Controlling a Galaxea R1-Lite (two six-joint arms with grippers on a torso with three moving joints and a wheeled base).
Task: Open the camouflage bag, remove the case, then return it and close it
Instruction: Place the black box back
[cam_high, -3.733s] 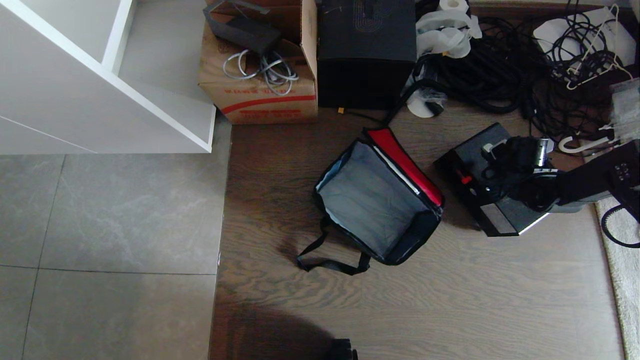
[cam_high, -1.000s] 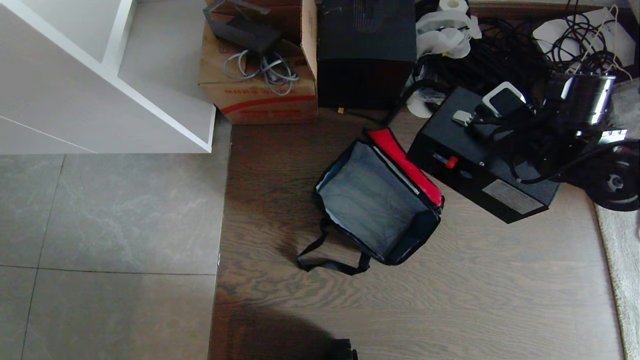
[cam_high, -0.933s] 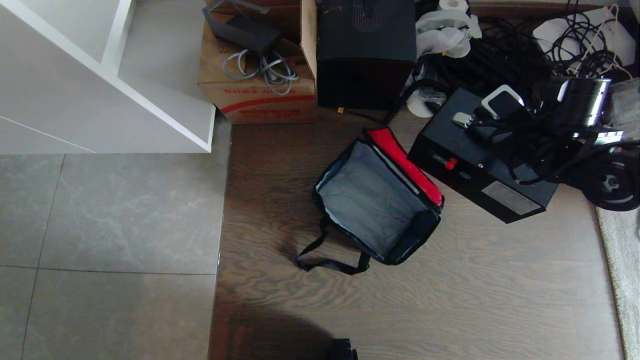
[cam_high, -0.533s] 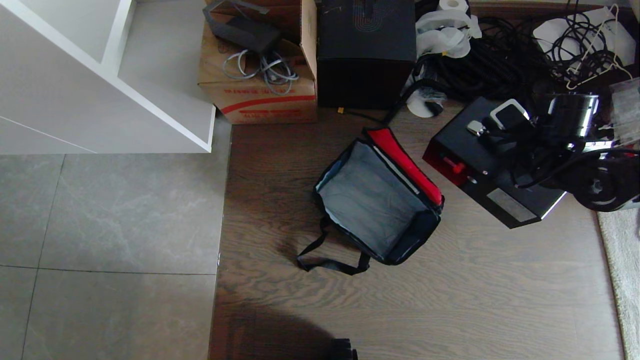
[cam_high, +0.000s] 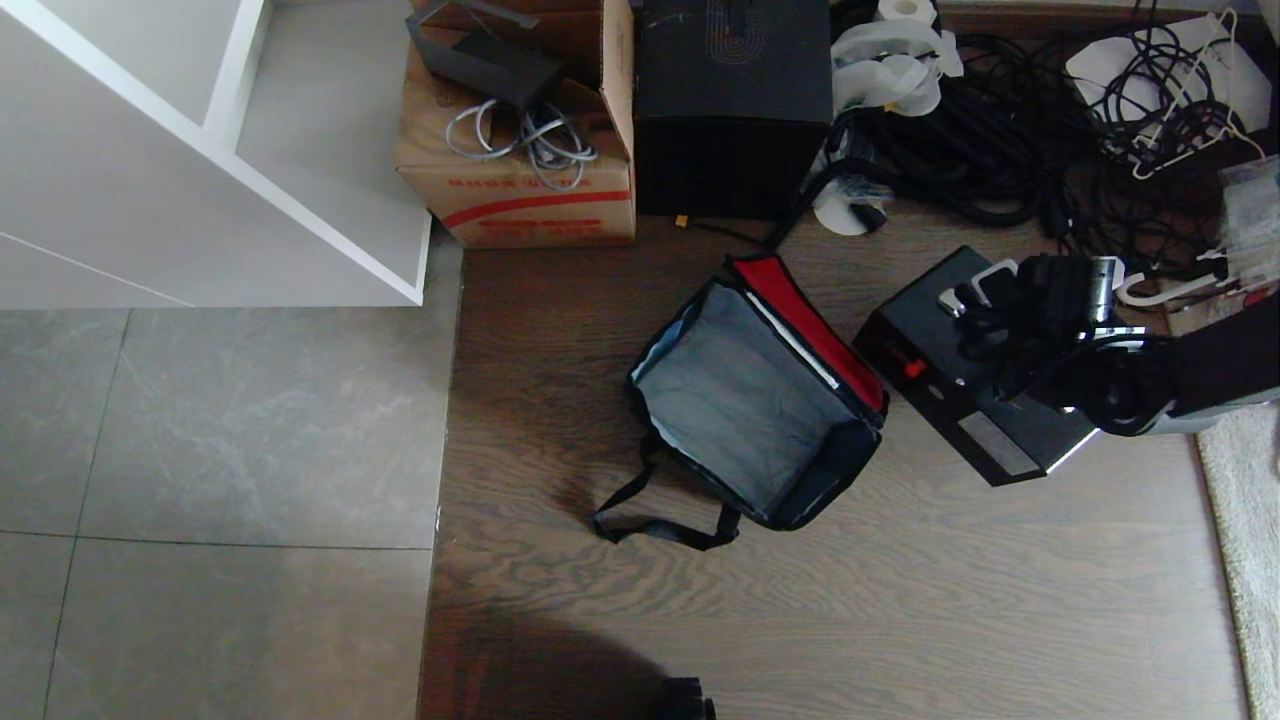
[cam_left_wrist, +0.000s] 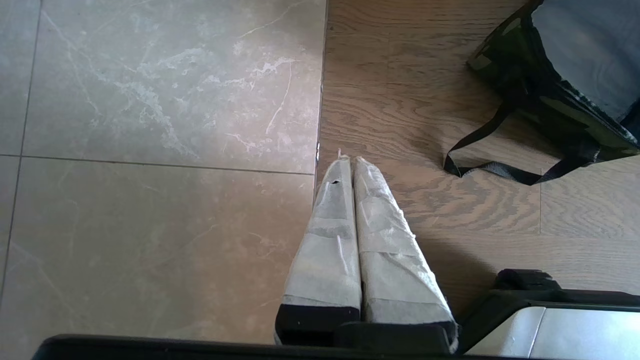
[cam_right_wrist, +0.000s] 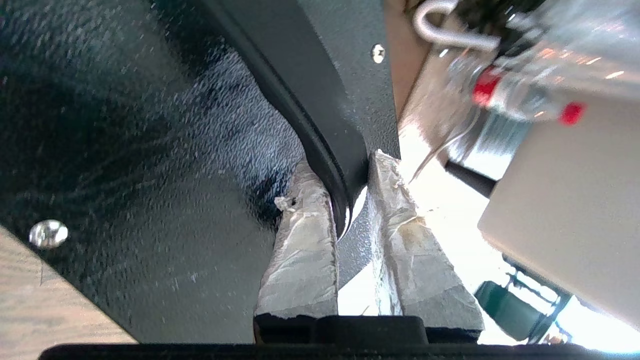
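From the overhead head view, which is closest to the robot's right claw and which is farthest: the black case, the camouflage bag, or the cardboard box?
1. The case: gripped by its handle in the right gripper, at the right.
2. The camouflage bag: lying open on the wood floor, just left of the case.
3. The cardboard box: farthest, up at the back left, beside the white shelf.

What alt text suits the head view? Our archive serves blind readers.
The right end effector grips the handle of the black case, just right of the camouflage bag, which lies open and empty on the wood floor. Boxes and cables crowd the back.
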